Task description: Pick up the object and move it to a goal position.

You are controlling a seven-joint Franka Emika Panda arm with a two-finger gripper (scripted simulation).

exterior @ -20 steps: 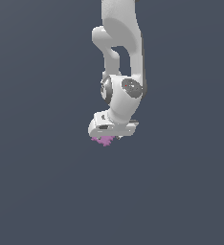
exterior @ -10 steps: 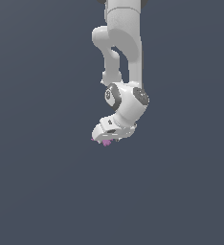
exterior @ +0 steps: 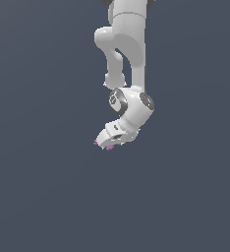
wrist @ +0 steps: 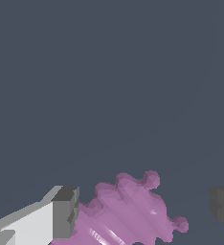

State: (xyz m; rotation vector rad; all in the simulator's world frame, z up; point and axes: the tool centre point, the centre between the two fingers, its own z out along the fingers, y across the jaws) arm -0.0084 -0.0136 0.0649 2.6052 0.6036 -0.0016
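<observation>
The object (wrist: 126, 210) is a pink-purple flat thing with a jagged, lobed outline. In the wrist view it lies between my two fingers. One grey fingertip (wrist: 65, 210) is at its edge; the other fingertip (wrist: 223, 206) stands apart from it with a gap. My gripper (wrist: 142, 210) is open around it. In the exterior view only small pink bits of the object (exterior: 108, 146) show under the tilted white hand, where my gripper (exterior: 104, 143) points down and toward the exterior view's left.
The white arm (exterior: 129, 54) comes down from the top of the exterior view. All around is a plain dark grey-blue surface (exterior: 48, 197) with no other objects or edges in view.
The upper arm has shifted toward the exterior view's right and the hand has tilted more. The pink object stays in about the same spot under the hand, with less of it showing.
</observation>
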